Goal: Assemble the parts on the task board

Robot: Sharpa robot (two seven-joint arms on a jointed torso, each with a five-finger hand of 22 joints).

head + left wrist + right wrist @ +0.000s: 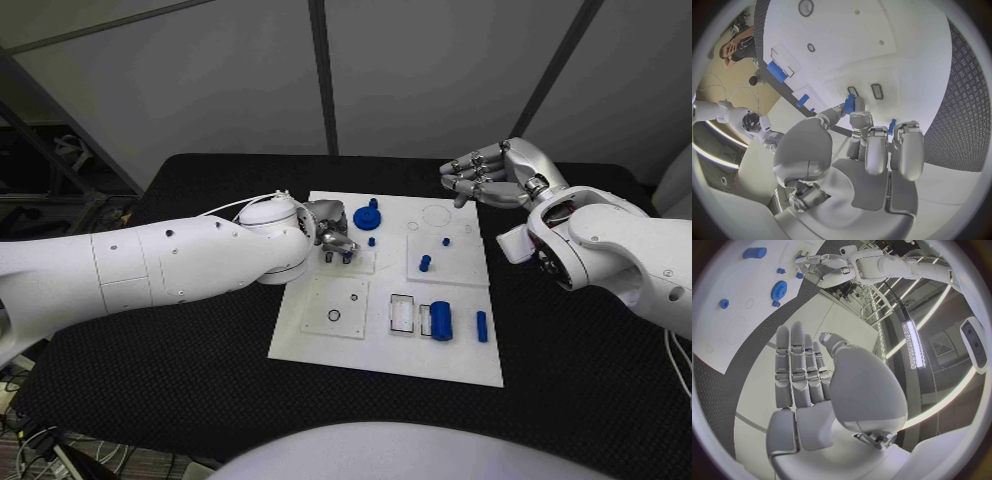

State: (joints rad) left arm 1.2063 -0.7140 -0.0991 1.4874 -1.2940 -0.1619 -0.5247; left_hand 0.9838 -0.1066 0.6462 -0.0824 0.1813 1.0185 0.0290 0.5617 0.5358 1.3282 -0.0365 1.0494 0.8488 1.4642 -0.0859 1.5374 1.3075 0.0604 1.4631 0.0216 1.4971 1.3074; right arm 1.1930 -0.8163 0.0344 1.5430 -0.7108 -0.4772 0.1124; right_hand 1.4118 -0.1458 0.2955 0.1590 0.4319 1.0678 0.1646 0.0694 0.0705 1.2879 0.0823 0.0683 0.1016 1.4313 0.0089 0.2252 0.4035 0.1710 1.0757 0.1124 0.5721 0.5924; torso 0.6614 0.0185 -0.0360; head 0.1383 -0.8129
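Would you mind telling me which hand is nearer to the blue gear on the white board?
The left hand. It sits over the board right beside the blue gear. The right hand hovers off the board's far right corner, farther from the gear.

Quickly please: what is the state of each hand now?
Left hand: pinching a small blue part over the board.
Right hand: open, holding nothing.
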